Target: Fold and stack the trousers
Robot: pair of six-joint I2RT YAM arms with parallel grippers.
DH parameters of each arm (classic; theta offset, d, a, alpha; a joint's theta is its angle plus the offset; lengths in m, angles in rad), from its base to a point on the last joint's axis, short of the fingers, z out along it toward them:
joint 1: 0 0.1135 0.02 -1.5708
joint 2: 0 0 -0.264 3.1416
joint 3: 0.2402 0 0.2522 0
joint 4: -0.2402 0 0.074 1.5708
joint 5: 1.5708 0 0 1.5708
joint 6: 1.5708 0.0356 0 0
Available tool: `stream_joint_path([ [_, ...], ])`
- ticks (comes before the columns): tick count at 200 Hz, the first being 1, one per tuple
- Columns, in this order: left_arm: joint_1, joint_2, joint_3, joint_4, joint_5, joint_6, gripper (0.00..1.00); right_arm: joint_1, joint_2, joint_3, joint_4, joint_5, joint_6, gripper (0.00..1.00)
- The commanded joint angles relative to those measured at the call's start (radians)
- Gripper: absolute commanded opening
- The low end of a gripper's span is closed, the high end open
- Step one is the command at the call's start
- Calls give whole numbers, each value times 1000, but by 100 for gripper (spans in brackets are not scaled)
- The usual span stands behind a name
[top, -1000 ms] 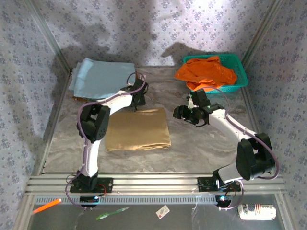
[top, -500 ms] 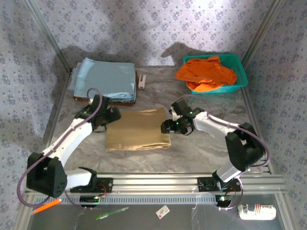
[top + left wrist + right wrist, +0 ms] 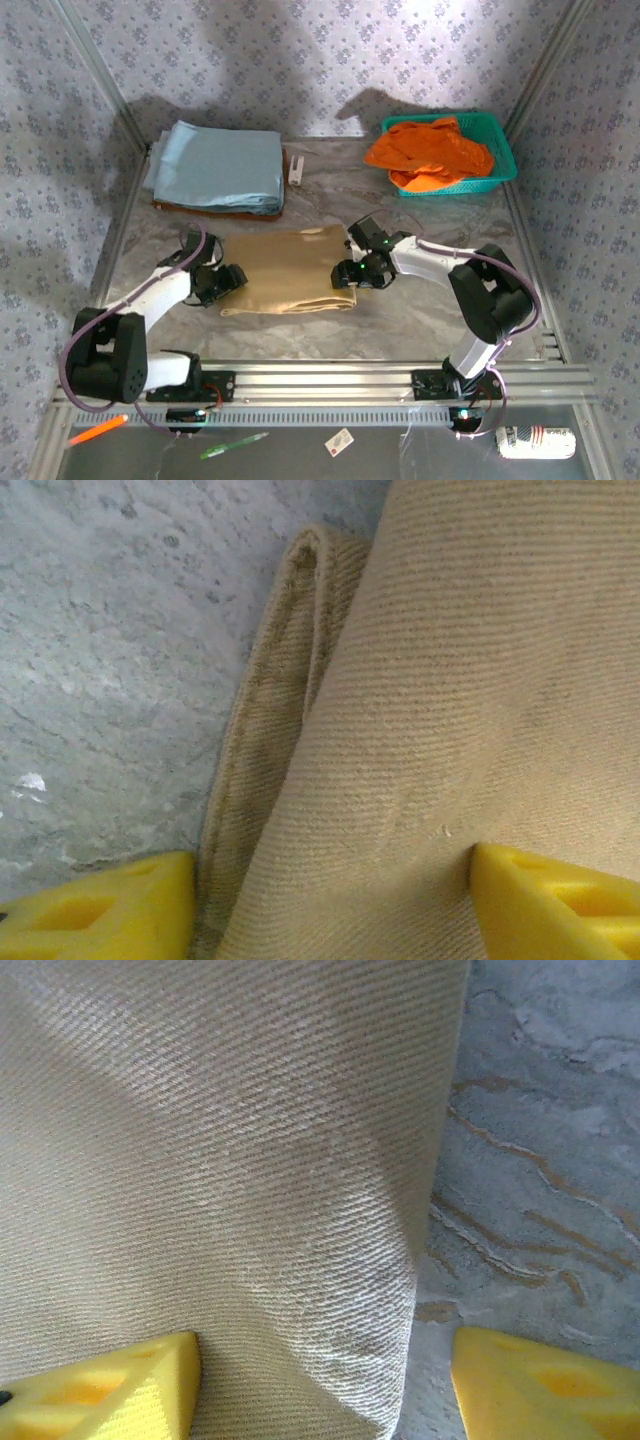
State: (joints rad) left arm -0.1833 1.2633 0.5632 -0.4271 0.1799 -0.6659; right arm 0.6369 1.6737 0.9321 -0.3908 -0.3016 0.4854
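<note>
Trousers (image 3: pixel 288 270): one tan pair, folded into a flat rectangle. They lie mid-table, between the two grippers, with the long sides running left to right. The twill weave is plain in both wrist views. The left edge shows stacked layers with a rounded fold.

Left gripper (image 3: pixel 228 280): low at the trousers' left edge, jaws apart with nothing clamped. In the left wrist view, one yellow finger (image 3: pixel 100 915) sits at the table side of the folded edge. The other is over the cloth.

Right gripper (image 3: pixel 345 272): low at the trousers' right edge, jaws likewise spread and not pinching. In the right wrist view, one yellow finger (image 3: pixel 110 1390) is over the cloth. The other is over bare table, and the cloth edge runs between them.

Table (image 3: pixel 420 320): grey marbled surface.

Light blue folded cloth (image 3: pixel 215 165): at the far left corner, resting on something brown. It lies apart from the trousers.

Small white object (image 3: pixel 296 170): just right of the blue cloth.

Teal basket (image 3: pixel 503 135): at the far right corner. It holds an orange garment (image 3: pixel 430 150) that spills over the left rim.

Aluminium rail (image 3: pixel 330 385): runs along the near edge and carries both arm bases.

In front of the rail: an orange pen (image 3: pixel 97 430), a green pen (image 3: pixel 232 445) and a small card (image 3: pixel 341 441).
</note>
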Motion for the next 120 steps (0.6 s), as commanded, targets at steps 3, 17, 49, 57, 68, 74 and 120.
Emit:
stream_joint_path([
  [3, -14, -27, -54, 124, 229, -5, 68, 34, 24, -30, 55, -56, 32, 62],
  [17, -18, -44, -53, 89, 216, 8, 68, 39, 24, -33, 65, -67, 40, 57],
  [49, -25, -73, -78, 106, 214, -9, 53, 47, 2, -50, 87, -77, 59, 48],
  [57, -25, -78, -79, 105, 217, -8, 48, 46, -5, -53, 89, -76, 64, 44],
  [68, -27, -87, -75, 96, 215, -5, 42, 45, -15, -50, 88, -77, 68, 37],
  [74, -27, -90, -70, 87, 212, 0, 39, 44, -19, -48, 83, -74, 70, 33],
  [120, -26, -160, -30, -6, 152, 6, 5, 44, -86, -40, 39, -30, 94, 4],
])
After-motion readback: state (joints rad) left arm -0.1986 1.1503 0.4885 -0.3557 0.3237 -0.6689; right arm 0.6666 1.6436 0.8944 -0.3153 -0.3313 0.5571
